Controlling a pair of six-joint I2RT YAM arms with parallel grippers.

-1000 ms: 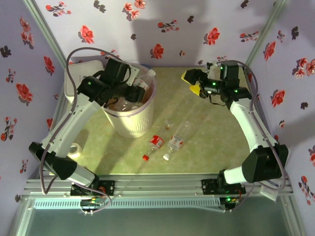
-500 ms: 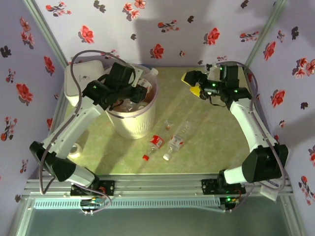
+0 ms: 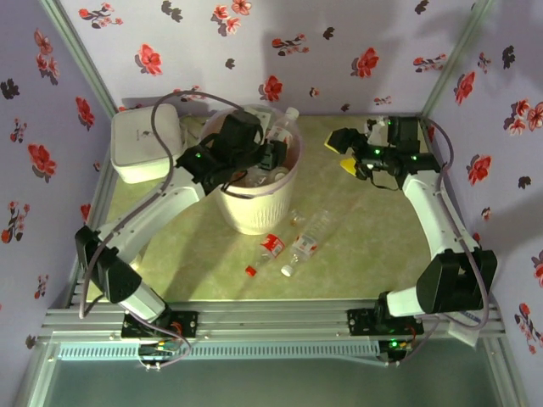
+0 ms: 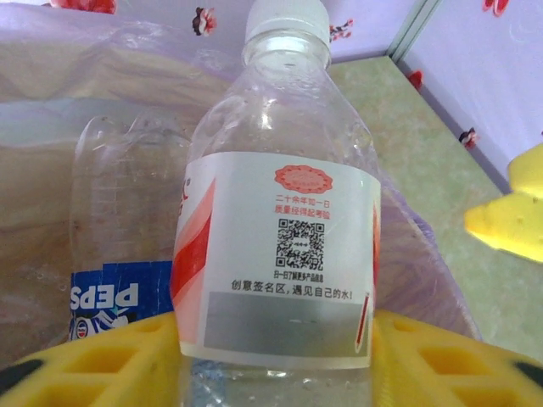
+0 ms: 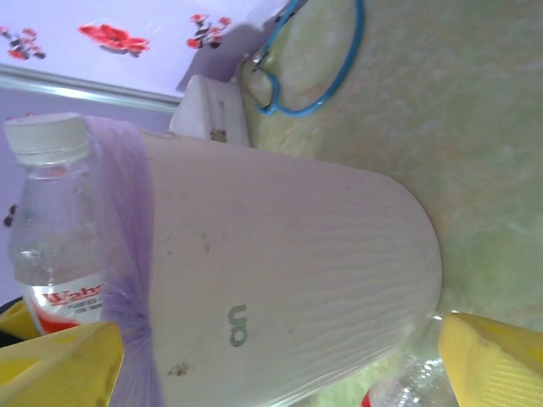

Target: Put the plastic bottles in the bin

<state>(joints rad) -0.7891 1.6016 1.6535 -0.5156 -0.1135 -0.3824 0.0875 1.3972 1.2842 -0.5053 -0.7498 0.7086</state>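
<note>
My left gripper [image 3: 271, 155] is over the bin [image 3: 254, 212], shut on an upright clear bottle [image 3: 284, 125] with a white cap and a red-and-white label. In the left wrist view the yellow fingers [image 4: 102, 360] press both sides of this bottle [image 4: 280, 246], and a Pepsi bottle [image 4: 119, 254] lies inside the bin's light purple liner [image 4: 407, 246]. Two more bottles [image 3: 305, 242] and a loose red cap [image 3: 251, 271] lie in front of the bin. My right gripper [image 3: 345, 151] hangs open to the bin's right, facing the bin wall [image 5: 288, 271] with nothing between its fingers [image 5: 492, 360].
A white square box [image 3: 146, 144] sits at the back left. A blue cable loop [image 5: 314, 76] lies on the green table behind the bin. Flowered walls close in the back and both sides.
The left arm has swung right with the bottle, and the bin has shifted right with it. The right gripper has drawn back slightly to the right.
</note>
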